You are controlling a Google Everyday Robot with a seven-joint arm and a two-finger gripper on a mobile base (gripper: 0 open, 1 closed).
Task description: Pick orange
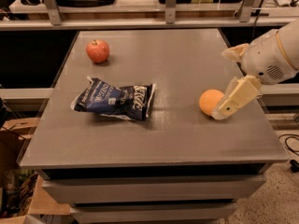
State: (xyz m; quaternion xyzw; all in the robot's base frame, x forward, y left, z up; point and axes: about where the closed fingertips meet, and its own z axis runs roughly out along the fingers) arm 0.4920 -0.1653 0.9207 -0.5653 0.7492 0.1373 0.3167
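The orange (209, 101) is round, smooth and plain orange, and sits on the right part of the grey table (187, 59). My gripper (224, 111) comes in from the right on a cream-coloured arm. Its tip is above the orange's right side, partly in front of it and well above the table top. I cannot see whether it touches the fruit.
A red apple (97, 51) with a stem sits at the far left of the table. A dark blue chip bag (114, 98) lies left of centre. A shelf rail runs behind the table. Cardboard boxes (11, 129) stand on the floor at the left.
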